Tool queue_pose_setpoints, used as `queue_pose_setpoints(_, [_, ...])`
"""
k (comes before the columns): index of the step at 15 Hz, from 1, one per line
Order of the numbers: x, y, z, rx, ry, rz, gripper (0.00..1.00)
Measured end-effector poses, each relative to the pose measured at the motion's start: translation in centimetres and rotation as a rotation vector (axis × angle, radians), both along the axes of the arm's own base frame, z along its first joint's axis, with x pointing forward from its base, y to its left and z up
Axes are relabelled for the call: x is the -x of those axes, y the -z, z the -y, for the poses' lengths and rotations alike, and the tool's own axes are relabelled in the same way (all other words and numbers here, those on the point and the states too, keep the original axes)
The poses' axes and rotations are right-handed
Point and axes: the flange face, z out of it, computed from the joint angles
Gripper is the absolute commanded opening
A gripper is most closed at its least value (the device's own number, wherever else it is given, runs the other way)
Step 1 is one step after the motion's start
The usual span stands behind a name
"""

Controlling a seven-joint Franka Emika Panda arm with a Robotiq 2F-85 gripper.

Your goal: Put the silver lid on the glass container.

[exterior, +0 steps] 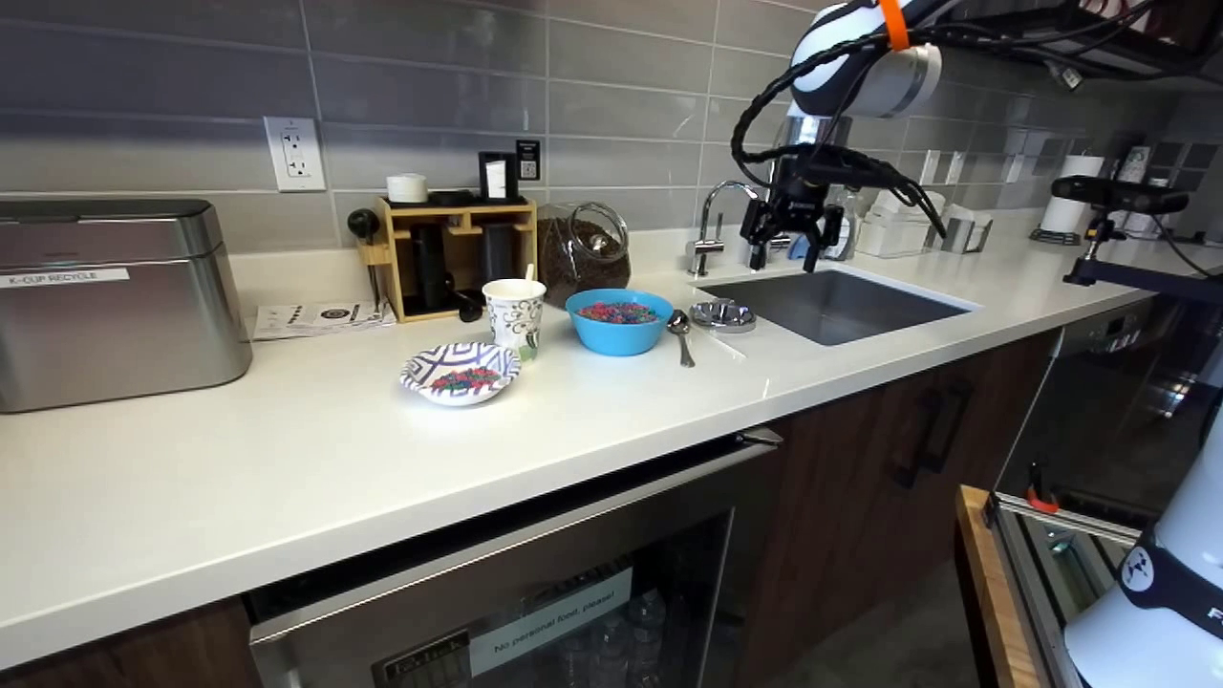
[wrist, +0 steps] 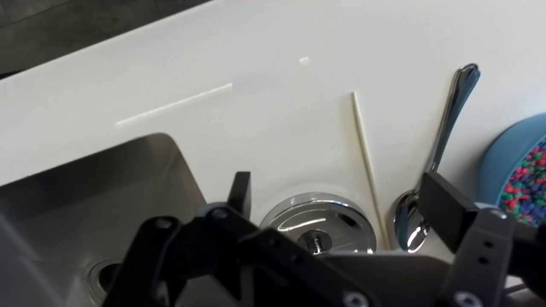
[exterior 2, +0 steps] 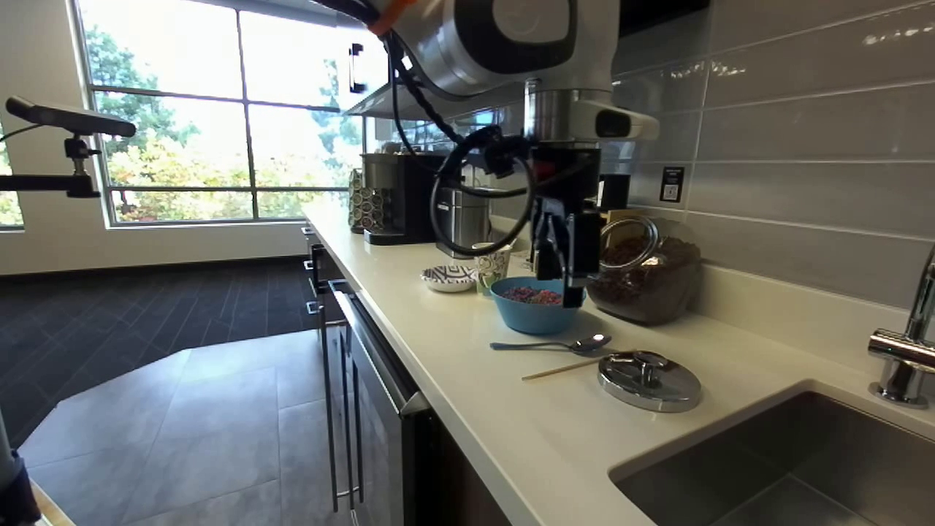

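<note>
As the counter (exterior: 315, 459) runs beneath the arm (exterior 2: 511, 44), gripper (exterior: 783, 261) hanging higher than blue bowl (exterior: 616, 339), fingers (wrist: 445, 209) spread, jar (exterior: 575, 263) near blue bowl, brown inside, lid (exterior 2: 657, 386) flat on counter near blue bowl, apart from jar, spoon (wrist: 439, 147) just beside blue bowl, stick (wrist: 369, 168) farther from it.

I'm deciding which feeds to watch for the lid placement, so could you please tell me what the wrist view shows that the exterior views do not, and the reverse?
Only the wrist view: the drain, partly hidden, and the silver lid framed by the open gripper.

Only the exterior views, both of them: the patterned bowl, the paper cup and the faucet. The glass jar is plain there too; I cannot make it out in the wrist view.

Shared: the silver lid, gripper, spoon, sink and blue bowl, which the wrist view cuts off.
</note>
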Motion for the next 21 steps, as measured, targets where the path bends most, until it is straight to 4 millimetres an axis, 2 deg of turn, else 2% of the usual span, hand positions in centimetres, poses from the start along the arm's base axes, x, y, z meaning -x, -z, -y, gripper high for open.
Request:
queue_pose_setpoints(3, [-2.1, 0.7, 2.4, 0.017, 0.013, -0.016, 1.0])
queue_pose_setpoints(10, [-6.6, 3.4, 5.7, -0.001, 0.031, -0.026, 1.0])
queue_pose_setpoints(16, [-8.3, 6.5, 8.7, -0.026, 0.081, -0.038, 1.0])
queue_pose_setpoints(21, [-9.3, 8.3, 10.3, -0.036, 0.103, -0.049, 1.0])
